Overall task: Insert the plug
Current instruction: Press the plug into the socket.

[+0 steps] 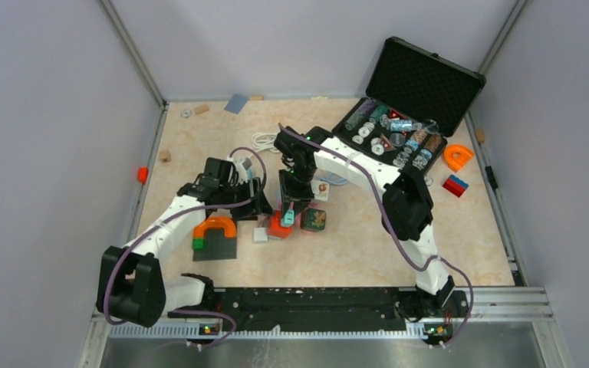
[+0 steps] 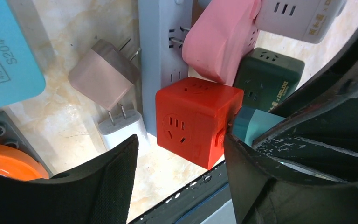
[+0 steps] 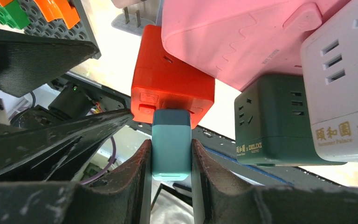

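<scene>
Two grippers at work: the right gripper [image 3: 170,154] is clamped on the teal plug [image 3: 170,135], its tip against the red cube socket [image 3: 172,84] around the middle of the worktop [image 1: 353,257]. The left gripper [image 2: 181,140] straddles that socket, fingers apart. Looks like mid-insertion. Next it probably needs a straight push, with the socket braced.

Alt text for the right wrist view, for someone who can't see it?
The right gripper holds a teal plug, its end against the side of a red cube socket. A pink adapter overlaps it from above; a green cube socket and a white socket sit to the right.
</scene>
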`<state>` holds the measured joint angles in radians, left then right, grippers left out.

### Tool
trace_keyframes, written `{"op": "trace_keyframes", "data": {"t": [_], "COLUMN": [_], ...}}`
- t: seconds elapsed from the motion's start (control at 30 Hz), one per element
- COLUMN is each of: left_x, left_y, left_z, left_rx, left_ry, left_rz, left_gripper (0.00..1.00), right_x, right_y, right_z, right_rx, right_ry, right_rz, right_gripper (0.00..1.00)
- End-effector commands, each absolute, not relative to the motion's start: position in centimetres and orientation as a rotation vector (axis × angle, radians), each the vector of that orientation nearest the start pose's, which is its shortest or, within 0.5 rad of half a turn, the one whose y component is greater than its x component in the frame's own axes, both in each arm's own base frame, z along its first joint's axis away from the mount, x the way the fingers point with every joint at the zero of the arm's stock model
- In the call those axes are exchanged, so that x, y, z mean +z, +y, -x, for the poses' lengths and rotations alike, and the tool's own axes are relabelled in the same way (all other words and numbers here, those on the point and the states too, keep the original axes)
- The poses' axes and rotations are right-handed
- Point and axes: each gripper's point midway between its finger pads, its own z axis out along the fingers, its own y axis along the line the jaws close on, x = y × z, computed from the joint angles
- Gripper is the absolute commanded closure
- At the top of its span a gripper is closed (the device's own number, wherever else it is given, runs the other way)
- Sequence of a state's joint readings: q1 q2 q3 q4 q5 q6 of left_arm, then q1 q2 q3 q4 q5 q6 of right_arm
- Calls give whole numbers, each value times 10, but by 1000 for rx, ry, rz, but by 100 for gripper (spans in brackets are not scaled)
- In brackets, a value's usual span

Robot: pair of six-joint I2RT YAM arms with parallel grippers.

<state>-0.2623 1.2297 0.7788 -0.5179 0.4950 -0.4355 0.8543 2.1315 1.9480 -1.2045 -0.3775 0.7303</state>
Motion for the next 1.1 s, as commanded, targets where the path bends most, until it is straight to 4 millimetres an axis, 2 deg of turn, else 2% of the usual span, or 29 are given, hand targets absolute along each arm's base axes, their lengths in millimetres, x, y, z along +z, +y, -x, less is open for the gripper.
{"op": "trace_keyframes", "data": {"t": [0.0, 0.13, 0.33, 0.53, 0.63, 1.07], "left_x": [98, 87, 68, 56, 52, 45], "left_y": [-172, -172, -161, -151, -149, -150], "left_z": [-233, -228, -223, -217, -215, -210], "left_rx": [-958, -966, -864, -781, -768, -775], "left_ry": [2625, 2662, 2749, 2812, 2830, 2862], "left_rz": [16, 26, 88, 156, 172, 196], "left_gripper": [34, 42, 62, 83, 86, 86], "right_x": [79, 70, 61, 43, 34, -12], "right_y": [378, 375, 370, 366, 367, 361], "right_z": [-211, -213, -212, -199, -194, -178], "right_rx": [398, 271, 138, 16, -22, -283], "right_ry": [3208, 3225, 3222, 3225, 3220, 3182], "right_rz": [357, 403, 462, 541, 567, 729], "right_gripper": [100, 100, 100, 100, 100, 100]}}
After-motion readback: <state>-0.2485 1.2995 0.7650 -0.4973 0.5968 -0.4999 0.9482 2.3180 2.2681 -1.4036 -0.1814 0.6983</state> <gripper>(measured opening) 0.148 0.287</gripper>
